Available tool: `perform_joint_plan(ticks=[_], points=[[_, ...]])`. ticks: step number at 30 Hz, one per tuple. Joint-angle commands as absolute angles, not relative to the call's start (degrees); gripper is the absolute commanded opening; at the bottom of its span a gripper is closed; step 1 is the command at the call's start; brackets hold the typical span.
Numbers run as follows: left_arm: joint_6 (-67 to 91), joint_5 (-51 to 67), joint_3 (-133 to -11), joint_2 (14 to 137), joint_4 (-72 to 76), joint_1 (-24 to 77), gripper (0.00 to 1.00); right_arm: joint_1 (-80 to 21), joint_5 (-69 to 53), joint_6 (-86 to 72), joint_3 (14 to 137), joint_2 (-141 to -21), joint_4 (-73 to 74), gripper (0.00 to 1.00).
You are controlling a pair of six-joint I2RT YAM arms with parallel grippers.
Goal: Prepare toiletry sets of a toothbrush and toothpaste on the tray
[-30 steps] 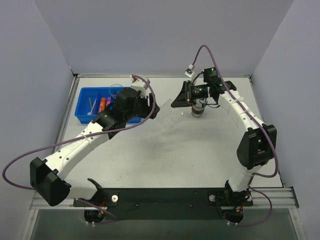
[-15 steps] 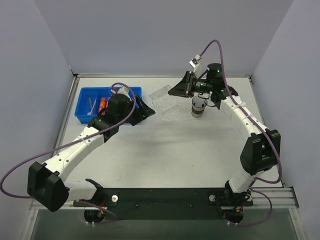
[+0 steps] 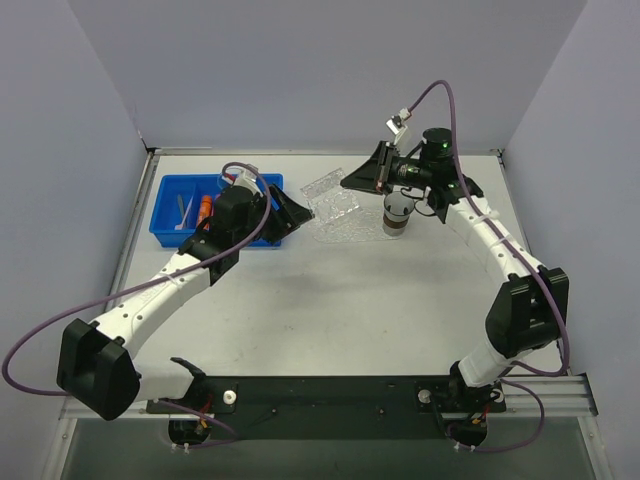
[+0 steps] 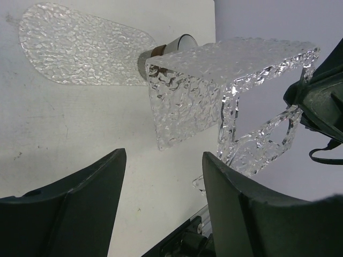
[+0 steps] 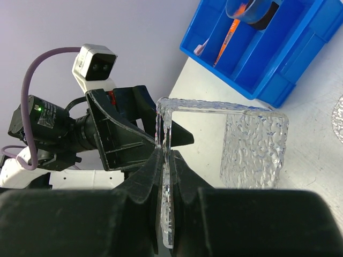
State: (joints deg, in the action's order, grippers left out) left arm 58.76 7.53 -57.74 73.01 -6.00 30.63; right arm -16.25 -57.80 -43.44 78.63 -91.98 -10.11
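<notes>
I'm watching the blue bin [image 3: 165, 238] at ten o'clock, holding the toothpaste [image 3: 204, 208] and toothbrush [image 3: 183, 210]. The tray [image 4: 80, 48] is lying flat near twelve. My right gripper [image 5: 166, 160] is clenching a clear bumpy bracket [image 5: 252, 144] off the table, probably baring the tray. My left gripper [image 4: 163, 155] is hovering unclenched and empty.

Clear tray [image 4: 80, 45] flat on table [image 3: 330, 300]; toothpaste [image 3: 204, 208], toothbrush [image 3: 182, 208] in bin [image 3: 168, 236]

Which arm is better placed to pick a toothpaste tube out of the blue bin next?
Left. The left fingers are open and empty beside the blue bin, where the orange tube lies. The right fingers are shut on a clear bumpy plastic piece.
</notes>
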Motion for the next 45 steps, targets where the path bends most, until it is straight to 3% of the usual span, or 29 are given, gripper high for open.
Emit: perform_joint_plan(ticks=[1, 6, 12, 18, 30, 33, 35, 38, 43, 45], points=[[59.33, 11.86, -60.30, 73.21, 5.69, 30.94, 0.69, -17.14, -58.36, -42.10, 78.75, -89.56, -12.83, 0.00], [58.89, 12.13, -59.06, 71.99, 9.40, 30.94, 0.66, -17.05, -56.87, -42.19, 78.31, -88.77, -13.27, 0.00], [59.77, 3.17, -58.45, 68.56, -6.06, 31.03, 0.64, -16.44, -55.81, -42.45, 78.05, -87.98, -13.89, 0.00], [57.31, 3.60, -58.18, 67.23, -2.73, 32.08, 0.65, -16.35, -55.63, -42.98, 77.08, -88.33, -14.76, 0.00], [52.12, 9.59, -71.88, 80.85, -8.86, 34.71, 0.72, -16.70, -54.58, -43.15, 76.20, -88.33, -15.82, 0.00], [50.45, 8.09, -75.04, 83.49, -11.76, 36.03, 0.61, -16.79, -54.32, -42.89, 75.41, -87.98, -16.00, 0.00], [49.31, 7.30, -76.28, 84.90, -13.44, 37.00, 0.45, -16.87, -54.05, -42.45, 75.23, -87.98, -15.65, 0.00], [48.34, 6.42, -77.96, 85.96, -15.20, 37.62, 0.31, -16.88, -52.91, -40.44, 74.97, -87.63, -13.54, 0.00], [47.55, 6.24, -78.40, 86.22, -15.91, 37.71, 0.21, -16.52, -52.12, -39.38, 74.18, -87.89, -12.74, 0.00], [46.94, 6.24, -78.05, 86.48, -15.82, 37.62, 0.12, -16.52, -51.77, -39.20, 74.00, -88.50, -12.40, 0.00]])
